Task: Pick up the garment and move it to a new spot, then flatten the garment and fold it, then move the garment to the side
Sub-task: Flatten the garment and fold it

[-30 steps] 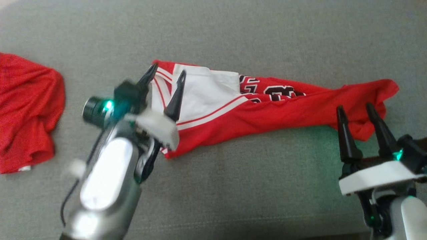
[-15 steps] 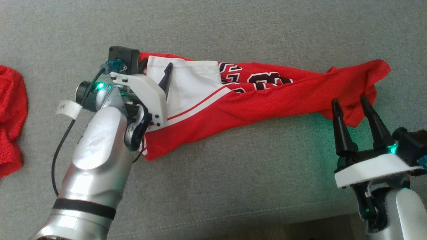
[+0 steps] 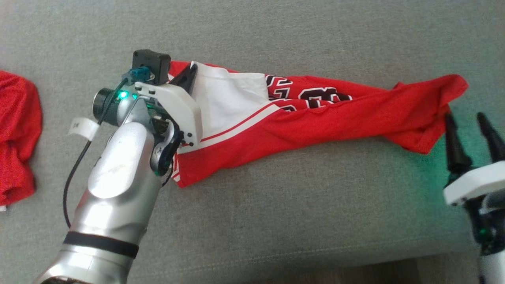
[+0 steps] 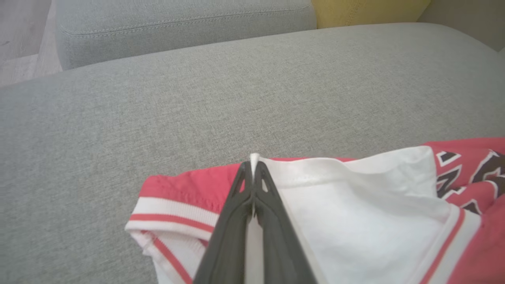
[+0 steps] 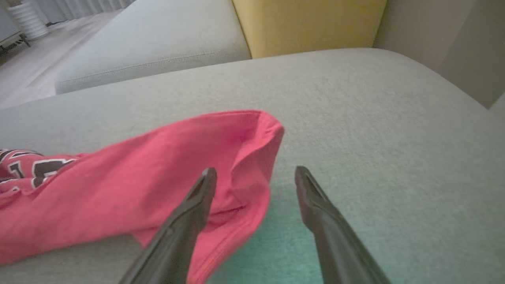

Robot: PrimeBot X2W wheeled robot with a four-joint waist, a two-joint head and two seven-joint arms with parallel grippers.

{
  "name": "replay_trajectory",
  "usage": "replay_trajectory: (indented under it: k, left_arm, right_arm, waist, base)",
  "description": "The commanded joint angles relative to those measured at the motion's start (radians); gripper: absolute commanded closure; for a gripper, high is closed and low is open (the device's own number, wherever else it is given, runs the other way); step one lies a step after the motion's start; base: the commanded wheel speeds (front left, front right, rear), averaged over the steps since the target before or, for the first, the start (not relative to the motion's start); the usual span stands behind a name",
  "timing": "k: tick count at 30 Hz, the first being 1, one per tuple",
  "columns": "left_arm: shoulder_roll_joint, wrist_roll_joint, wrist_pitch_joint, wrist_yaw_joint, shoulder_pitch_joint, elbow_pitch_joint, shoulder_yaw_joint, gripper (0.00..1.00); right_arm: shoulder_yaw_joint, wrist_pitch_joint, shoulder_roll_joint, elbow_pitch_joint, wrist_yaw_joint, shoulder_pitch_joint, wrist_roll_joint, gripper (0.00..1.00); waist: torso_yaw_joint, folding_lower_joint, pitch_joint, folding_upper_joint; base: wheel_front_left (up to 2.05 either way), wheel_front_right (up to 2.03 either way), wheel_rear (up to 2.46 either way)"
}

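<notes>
- Sofa seat, grey fabric, spreads under both my hands and carries everything I am working on.
- Red garment, with a white panel, striped trim and black-and-white lettering, lies in a long crumpled band from my left hand across to just beside my right hand.
- A second red cloth sits bunched on the seat, well apart from my left hand on its outer side.
- A yellow cushion stands beyond my right hand, behind the seat.
- My silver left forearm reaches over the garment's near left end.
- Left hand: fingers pressed together, pinching the garment's white edge near the striped corner, with a sliver of white poking past the tips.
- Right hand: fingers spread wide, gripping nothing. One finger lines up with the garment's red end and the other with bare seat, but I cannot tell whether either touches.
</notes>
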Motion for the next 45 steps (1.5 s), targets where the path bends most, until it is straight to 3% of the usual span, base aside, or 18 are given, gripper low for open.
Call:
replay_trajectory:
  k: [1, 13, 14, 15, 16, 23, 31, 40, 45]
  left_arm:
    - [0.025, 0.004, -0.008, 0.004, -0.028, -0.040, 0.019, 1.00]
    - [0.028, 0.007, -0.027, 0.018, -0.031, -0.100, 0.002, 1.00]
    - [0.029, 0.007, -0.036, 0.020, -0.030, -0.105, 0.002, 1.00]
    - [0.030, 0.005, -0.047, 0.021, -0.028, -0.112, 0.004, 1.00]
    - [0.032, 0.004, -0.058, 0.025, -0.025, -0.119, 0.008, 1.00]
    - [0.064, -0.007, -0.170, 0.055, 0.017, -0.224, 0.049, 1.00]
    - [0.127, 0.008, -0.277, 0.121, 0.061, -0.509, 0.123, 1.00]
    - [0.192, 0.064, -0.253, 0.162, 0.018, -0.846, 0.162, 1.00]
    - [0.217, 0.073, -0.191, 0.164, -0.064, -0.930, 0.181, 1.00]
  right_arm:
    - [0.006, 0.009, -0.030, -0.026, 0.004, -0.038, 0.010, 0.00]
    - [0.035, 0.133, -0.112, 0.165, 0.004, -0.224, 0.113, 0.00]
    - [0.044, 0.138, -0.119, 0.179, 0.004, -0.234, 0.123, 0.07]
    - [0.052, 0.142, -0.126, 0.190, 0.004, -0.242, 0.134, 0.86]
    - [0.056, 0.138, -0.132, 0.195, 0.004, -0.250, 0.147, 1.00]
    - [0.063, 0.069, -0.172, 0.136, 0.004, -0.240, 0.175, 1.00]
    - [0.038, 0.012, -0.202, -0.138, 0.004, -0.171, 0.122, 1.00]
    - [-0.021, 0.091, -0.224, -0.454, 0.004, -0.163, 0.074, 1.00]
    - [-0.056, 0.172, -0.244, -0.536, 0.004, -0.206, 0.084, 1.00]
  waist:
    - [0.005, 0.0000, 0.006, 0.0000]
    - [0.026, 0.0000, 0.051, 0.0000]
    - [0.028, 0.0000, 0.052, 0.0000]
    - [0.030, 0.0000, 0.053, 0.0000]
    - [0.032, 0.0000, 0.053, 0.0000]
    - [0.036, 0.0000, 0.015, 0.0000]
    - [0.039, 0.0000, -0.083, 0.0000]
    - [0.039, 0.0000, -0.183, 0.0000]
    - [0.034, 0.0000, -0.239, 0.0000]
  base:
    - [0.00, 0.00, 0.00]
    - [0.00, 0.00, 0.00]
    - [0.00, 0.00, 0.00]
    - [0.00, 0.00, 0.00]
    - [0.00, 0.00, 0.00]
    - [0.00, 0.00, 0.00]
    - [0.00, 0.00, 0.00]
    - [0.00, 0.00, 0.00]
    - [0.00, 0.00, 0.00]
